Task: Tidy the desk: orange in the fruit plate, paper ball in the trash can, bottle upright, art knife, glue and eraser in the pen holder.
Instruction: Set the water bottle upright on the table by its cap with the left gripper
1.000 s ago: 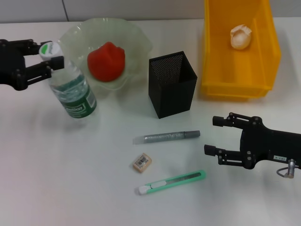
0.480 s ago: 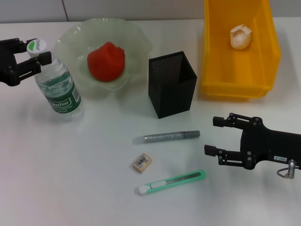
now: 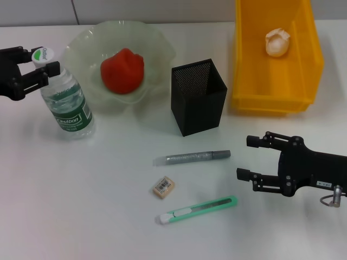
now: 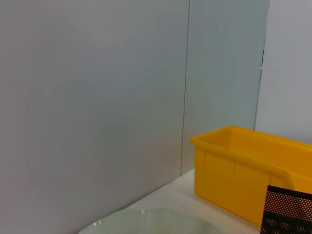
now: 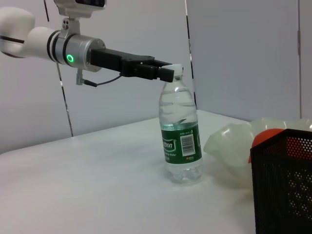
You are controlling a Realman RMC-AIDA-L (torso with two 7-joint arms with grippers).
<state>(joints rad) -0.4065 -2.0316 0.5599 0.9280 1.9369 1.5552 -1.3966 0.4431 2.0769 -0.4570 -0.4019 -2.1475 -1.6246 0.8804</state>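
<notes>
The bottle [image 3: 66, 95] stands upright at ten o'clock, its cap clasped by the left gripper [image 3: 38, 64], confirmed in the right wrist view. The right gripper [image 3: 246, 157] sits wide at four o'clock.

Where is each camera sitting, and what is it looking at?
Head view: above the desk, looking down at the bottle, pen holder and yellow bin; both grippers show, left gripper at the bottle's cap, right gripper open.
Left wrist view: on the left arm, facing the wall; no robot parts show.
Right wrist view: on the right arm, low, facing the bottle and left gripper.
All three show the pen holder.
</notes>
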